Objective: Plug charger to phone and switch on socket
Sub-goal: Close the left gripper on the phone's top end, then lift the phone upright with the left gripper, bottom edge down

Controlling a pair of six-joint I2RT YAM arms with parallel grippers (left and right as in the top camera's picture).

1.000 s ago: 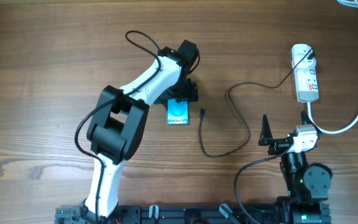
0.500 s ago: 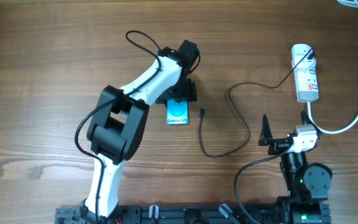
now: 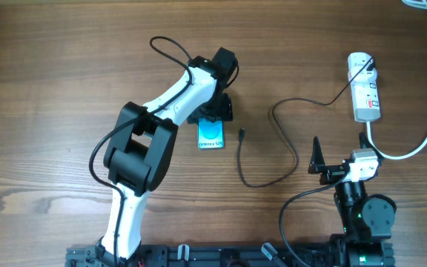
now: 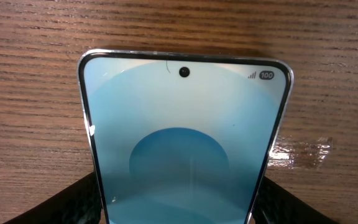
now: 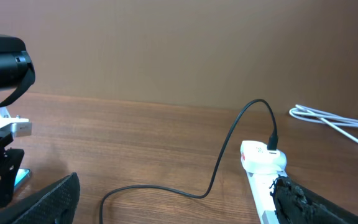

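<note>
The phone (image 3: 210, 134) lies flat on the table, its cyan screen up; it fills the left wrist view (image 4: 185, 137). My left gripper (image 3: 216, 116) is at its far end, one finger against each long edge (image 4: 179, 208), shut on it. The charger's black cable (image 3: 296, 157) loops over the table. Its connector tip (image 3: 241, 134) lies free just right of the phone. Its plug (image 3: 368, 69) sits in the white socket (image 3: 365, 93) at the far right, also in the right wrist view (image 5: 261, 157). My right gripper (image 3: 339, 150) is open and empty, near the socket's near end.
The socket's thick white cord (image 3: 419, 147) curves off past the right edge and the top right corner. The left arm (image 3: 143, 141) stretches diagonally across the middle left. Both arm bases stand at the table's front edge.
The left gripper's fingers have drawn in at the phone. The right arm, the cable and the socket have not moved.
</note>
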